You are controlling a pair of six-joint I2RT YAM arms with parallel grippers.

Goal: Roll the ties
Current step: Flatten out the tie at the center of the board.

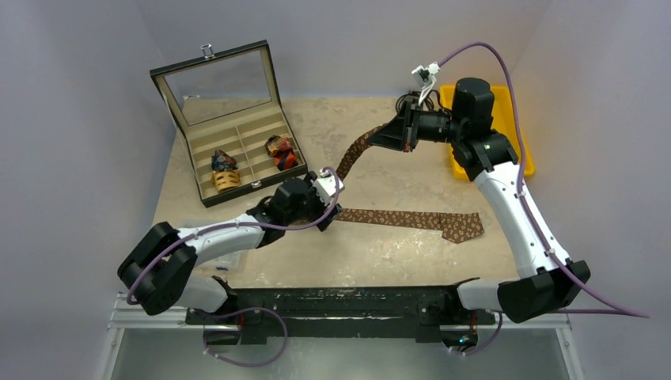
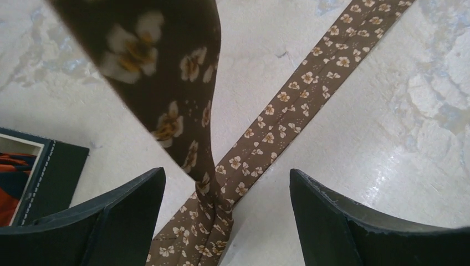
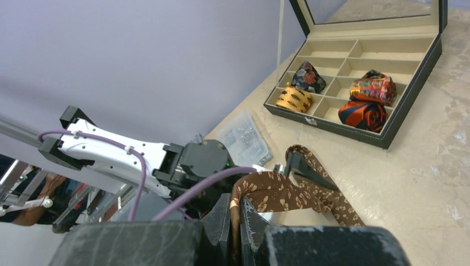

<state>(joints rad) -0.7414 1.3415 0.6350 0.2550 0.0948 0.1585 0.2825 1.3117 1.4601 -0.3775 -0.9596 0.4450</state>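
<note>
The raised right end effector (image 3: 235, 210) is pinching the brown tie (image 1: 411, 219). The left end effector (image 2: 227, 191) is hovering low, wide.

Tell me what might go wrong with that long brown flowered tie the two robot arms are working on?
The right gripper pinches the narrow end of the brown flowered fabric tie, held up off the table; a tug might pull it free. The open left gripper straddles the tie's fold; closing off-centre might catch one layer and start a crooked roll.
</note>
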